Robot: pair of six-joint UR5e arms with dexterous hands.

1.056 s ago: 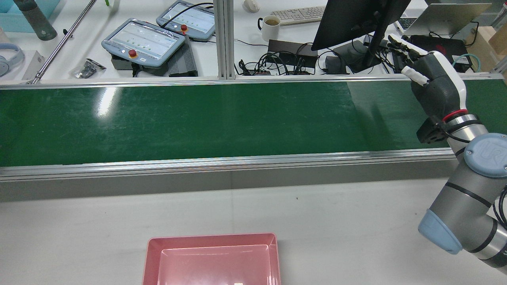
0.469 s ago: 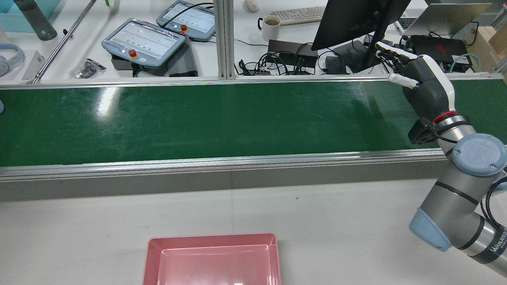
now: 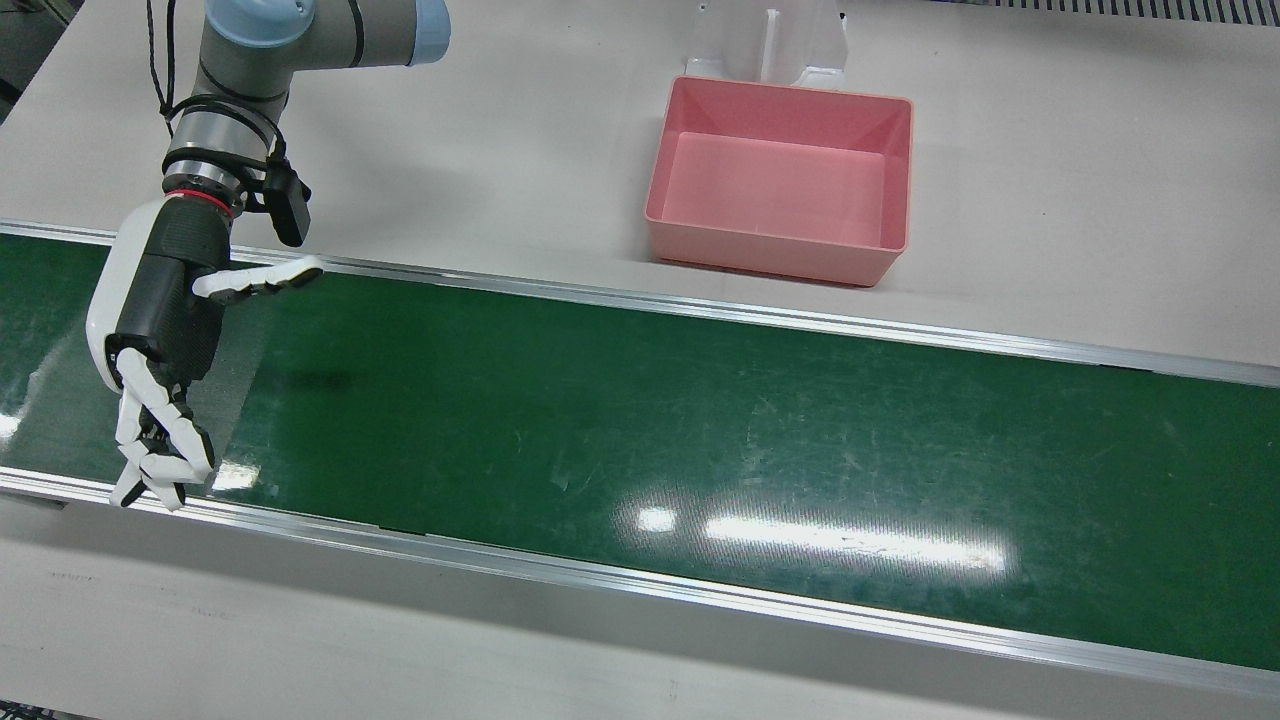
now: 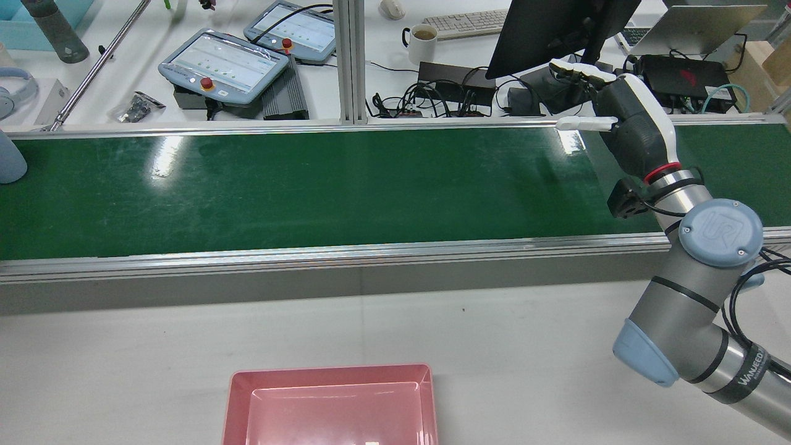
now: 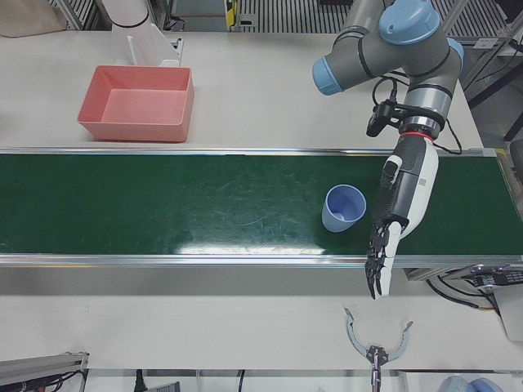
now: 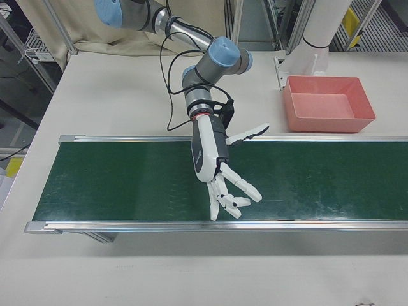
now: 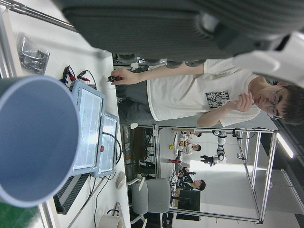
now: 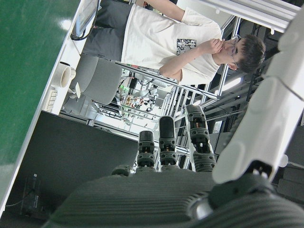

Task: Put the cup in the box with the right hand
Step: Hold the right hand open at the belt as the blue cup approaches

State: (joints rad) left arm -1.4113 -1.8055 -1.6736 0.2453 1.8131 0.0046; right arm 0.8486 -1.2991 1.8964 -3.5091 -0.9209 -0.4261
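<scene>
Over the green belt [image 3: 640, 420], the right hand [image 3: 165, 330] hangs with its fingers [image 3: 150, 455] spread wide and holding nothing, while the left hand [image 5: 400, 196], also splayed and empty, hovers just right of the blue cup [image 5: 343, 208] in the left-front view. The cup stands upright on the belt, well apart from the right hand and the pink box [image 3: 780, 180] on the worktop [image 3: 1050, 200]. If the right hand closes late or clips the rim, the cup could tip.

The right hand [image 4: 624, 127] now sits farther left over the belt [image 4: 321, 185] than before, fingers still spread and empty. A blue cup [image 4: 9, 164] has come into view at the belt's left edge.
</scene>
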